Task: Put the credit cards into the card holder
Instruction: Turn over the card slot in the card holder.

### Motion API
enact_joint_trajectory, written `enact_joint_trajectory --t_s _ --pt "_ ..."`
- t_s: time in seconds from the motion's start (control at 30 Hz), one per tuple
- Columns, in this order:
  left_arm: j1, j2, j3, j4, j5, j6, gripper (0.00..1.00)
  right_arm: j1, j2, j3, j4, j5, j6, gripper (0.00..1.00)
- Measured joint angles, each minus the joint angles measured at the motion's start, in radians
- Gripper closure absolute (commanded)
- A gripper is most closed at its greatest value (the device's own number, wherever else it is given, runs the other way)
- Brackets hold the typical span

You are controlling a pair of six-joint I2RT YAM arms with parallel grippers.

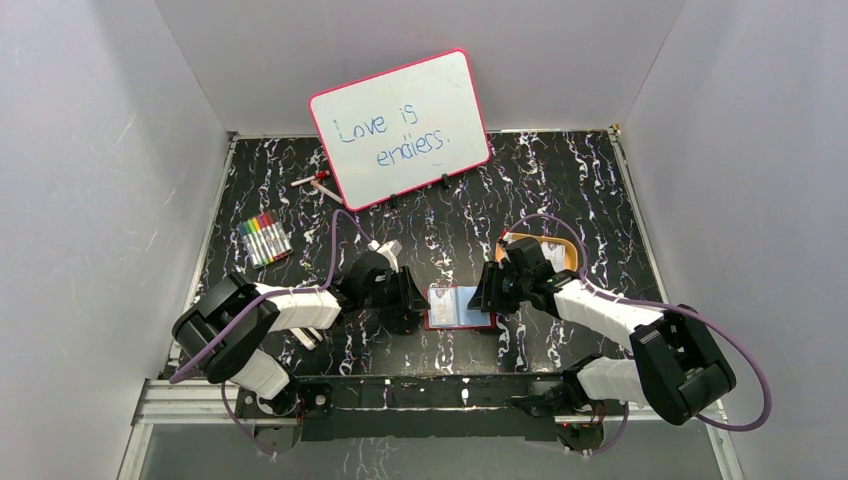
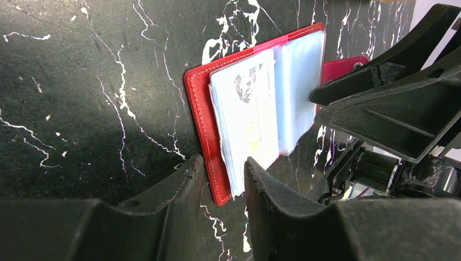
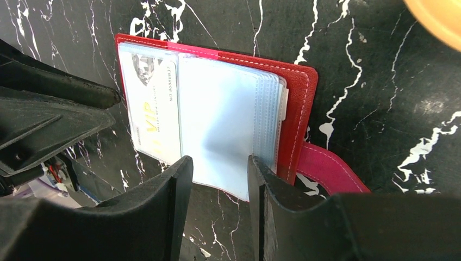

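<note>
Nearest the arm bases, the left gripper [image 2: 224, 163] sits low at the left edge of the card holder [image 3: 296, 92]. Its fingers are a little apart, with the red cover's rim and a card corner showing in the gap, and they are not closed on anything I can make out. Opposite, the right gripper [image 3: 220, 160] has its fingers parted wider over the clear pockets [image 3: 223, 119], clamping nothing. The single holder lies open and flat on the table [image 1: 560, 180] between the two grippers. One credit card [image 3: 155, 103], marked VIP, already sits in a left-hand pocket; a second edge beneath it may be another, but I cannot tell. I judge the task only partway done, since white cards still lie in the tray. Farther right is one orange tray [image 3: 437, 13], with white cards in it. Beyond are one bundle of markers [image 1: 265, 240] and one whiteboard [image 1: 400, 125].
</note>
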Motion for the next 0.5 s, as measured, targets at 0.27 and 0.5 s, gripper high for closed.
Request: enact_joint_trajectory --t_s 0.27,0.5 --pt "0.000 0.000 0.000 0.000 0.000 0.000 0.68 0.000 0.007 -0.002 0.021 -0.018 0.000 0.49" --pt "0.000 0.000 0.000 0.000 0.001 0.000 0.68 0.000 0.062 -0.008 0.104 -0.095 0.019 0.49"
